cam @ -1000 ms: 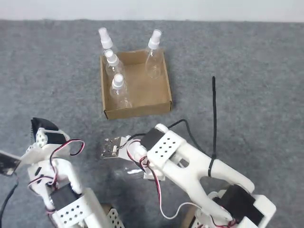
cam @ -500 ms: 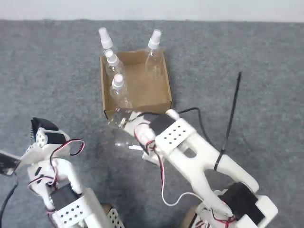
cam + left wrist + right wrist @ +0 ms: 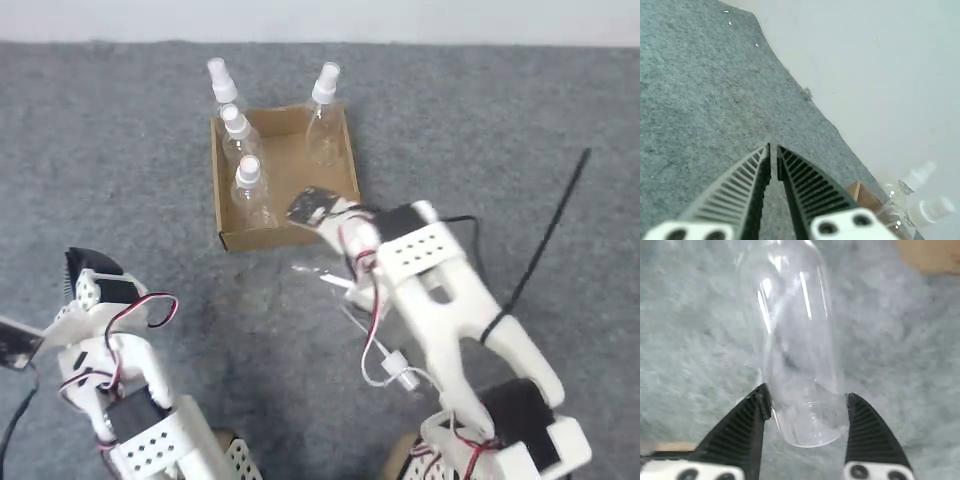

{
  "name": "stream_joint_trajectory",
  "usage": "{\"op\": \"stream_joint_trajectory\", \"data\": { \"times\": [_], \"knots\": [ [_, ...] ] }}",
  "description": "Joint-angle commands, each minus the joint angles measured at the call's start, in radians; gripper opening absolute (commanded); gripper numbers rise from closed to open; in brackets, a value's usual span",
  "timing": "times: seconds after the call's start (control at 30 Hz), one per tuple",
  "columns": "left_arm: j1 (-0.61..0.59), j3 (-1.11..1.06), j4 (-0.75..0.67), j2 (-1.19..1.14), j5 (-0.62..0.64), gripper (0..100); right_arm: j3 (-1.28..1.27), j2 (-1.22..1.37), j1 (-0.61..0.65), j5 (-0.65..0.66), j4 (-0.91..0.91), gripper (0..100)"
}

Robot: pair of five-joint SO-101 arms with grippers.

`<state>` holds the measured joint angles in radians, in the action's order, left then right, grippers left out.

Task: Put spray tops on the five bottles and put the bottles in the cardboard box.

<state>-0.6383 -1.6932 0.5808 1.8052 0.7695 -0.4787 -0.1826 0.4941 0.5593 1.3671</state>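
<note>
Nearing cardboard box [image 3: 258, 238] — clamped bottle [image 3: 796, 340].

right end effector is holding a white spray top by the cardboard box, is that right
No: the right end effector holds a clear bottle, not a white spray top, by the cardboard box. The right wrist view shows it.

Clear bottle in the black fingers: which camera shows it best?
The right wrist view: the clear bottle sits close in the right gripper. The high view gives its faint outline beside the arm. The left wrist view faces capped bottles.
</note>
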Motion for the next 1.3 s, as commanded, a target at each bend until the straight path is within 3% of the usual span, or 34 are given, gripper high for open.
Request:
{"op": "stream_joint_trajectory", "data": {
  "times": [0.0,0.4,0.63,0.93,1.17,1.27],
  "knots": [
    [-0.003,0.008,-0.031,0.021,-0.009,2,0.069,-0.016,-0.102,0.104,0.024,10.5],
    [-0.005,0.008,-0.028,0.021,-0.011,2,0.051,-0.013,-0.249,0.135,0.028,10.5],
    [-0.005,0.008,-0.028,0.021,-0.011,2,-0.040,-0.015,-0.366,0.132,-0.065,10.5],
    [-0.003,0.008,-0.028,0.021,-0.011,2,-0.161,-0.015,-0.432,0.054,-0.139,11.0],
    [-0.003,0.008,-0.028,0.021,-0.011,2,-0.172,-0.008,-0.424,0.000,-0.134,30.3],
    [-0.003,0.008,-0.028,0.021,-0.011,2,-0.172,-0.013,-0.424,0.000,-0.134,33.7]
  ]
}}
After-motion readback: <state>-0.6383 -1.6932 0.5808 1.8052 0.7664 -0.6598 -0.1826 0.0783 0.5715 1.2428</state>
